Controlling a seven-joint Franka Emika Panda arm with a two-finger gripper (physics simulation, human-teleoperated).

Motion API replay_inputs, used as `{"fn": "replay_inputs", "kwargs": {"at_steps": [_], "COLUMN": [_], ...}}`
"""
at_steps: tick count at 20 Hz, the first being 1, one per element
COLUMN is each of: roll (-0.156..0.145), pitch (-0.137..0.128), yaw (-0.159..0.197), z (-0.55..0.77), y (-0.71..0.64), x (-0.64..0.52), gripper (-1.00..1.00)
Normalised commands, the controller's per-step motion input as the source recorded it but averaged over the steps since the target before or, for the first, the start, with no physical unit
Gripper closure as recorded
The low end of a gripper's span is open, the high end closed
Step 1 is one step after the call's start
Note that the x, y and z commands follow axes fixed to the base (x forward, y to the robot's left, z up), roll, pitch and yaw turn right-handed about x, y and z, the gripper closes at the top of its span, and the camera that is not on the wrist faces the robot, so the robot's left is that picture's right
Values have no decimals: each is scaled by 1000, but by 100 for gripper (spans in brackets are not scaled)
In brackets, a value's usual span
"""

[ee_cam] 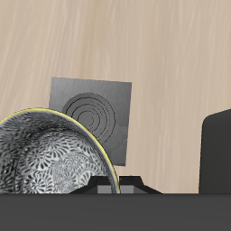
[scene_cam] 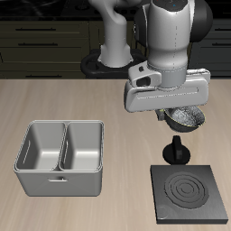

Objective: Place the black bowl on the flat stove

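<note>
The light wooden table (scene_cam: 63, 99) carries a grey double-basin tray (scene_cam: 60, 158) and, near its front edge, the flat stove (scene_cam: 189, 193).

It looks like a simulated kitchen. Dark cabinets (scene_cam: 54, 38) with handles stand behind a wooden table (scene_cam: 54, 104). On the table are a flat stove (scene_cam: 189, 193) with ring burner marks and a grey metal tray (scene_cam: 61, 157) with two basins, like a sink.
</note>
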Motion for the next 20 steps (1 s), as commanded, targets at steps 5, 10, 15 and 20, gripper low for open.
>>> {"fn": "replay_inputs", "kwargs": {"at_steps": [5,10,15,20], "roll": [17,30,-2,-26], "pitch": [-11,-7,-2,9], "yaw": [12,11,8,0], "z": [104,119,58,7], "y": [167,229,-7,-123], "x": [197,165,172,180], "gripper": [100,100,100,100]}}
